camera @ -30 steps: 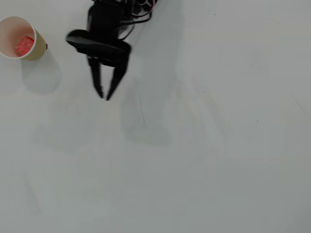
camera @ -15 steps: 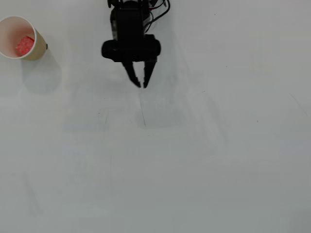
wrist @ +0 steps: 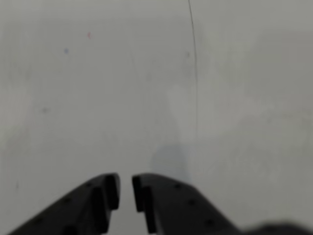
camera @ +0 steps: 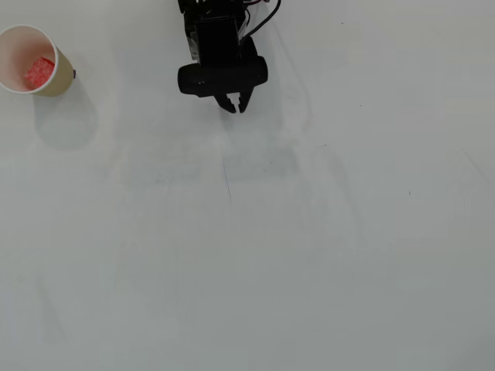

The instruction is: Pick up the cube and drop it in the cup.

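The beige cup (camera: 62, 76) stands at the far top left of the overhead view, and the small red cube (camera: 39, 72) lies inside it on the pale bottom. My black gripper (camera: 236, 109) hangs at the top centre, well to the right of the cup, tips pointing down the picture. In the wrist view the gripper (wrist: 125, 188) enters from the bottom edge. Its fingers (wrist: 100, 198) stand nearly together with only a narrow slit and nothing between them. Neither cup nor cube appears in the wrist view.
The table is a plain white surface (camera: 309, 255). A thin dark line (camera: 227, 182) runs across it just below the gripper and also shows as a thin line (wrist: 194, 73) in the wrist view. The arm's cables (camera: 261, 14) sit at the top edge.
The arm swung right, away from the cup, and drew back toward the top edge. Its fingers stayed nearly together. The cube stayed in the cup.
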Motion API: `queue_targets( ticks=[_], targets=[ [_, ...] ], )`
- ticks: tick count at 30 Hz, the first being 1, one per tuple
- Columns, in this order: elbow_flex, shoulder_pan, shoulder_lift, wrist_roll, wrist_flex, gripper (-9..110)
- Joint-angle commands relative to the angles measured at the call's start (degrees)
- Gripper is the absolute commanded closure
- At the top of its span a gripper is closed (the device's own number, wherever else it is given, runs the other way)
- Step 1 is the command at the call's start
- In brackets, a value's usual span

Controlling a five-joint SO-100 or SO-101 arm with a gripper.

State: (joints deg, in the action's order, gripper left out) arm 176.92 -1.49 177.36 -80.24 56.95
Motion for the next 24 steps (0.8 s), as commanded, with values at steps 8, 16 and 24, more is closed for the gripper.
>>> queue_targets(
  ticks=[8, 16, 24],
  targets=[
    [1.9, -0.7, 2.3, 0.4, 5.6, 101],
    [1.9, -0.9, 2.3, -0.2, 6.2, 101],
    [1.9, -0.9, 2.3, -0.2, 6.2, 101]
  ],
)
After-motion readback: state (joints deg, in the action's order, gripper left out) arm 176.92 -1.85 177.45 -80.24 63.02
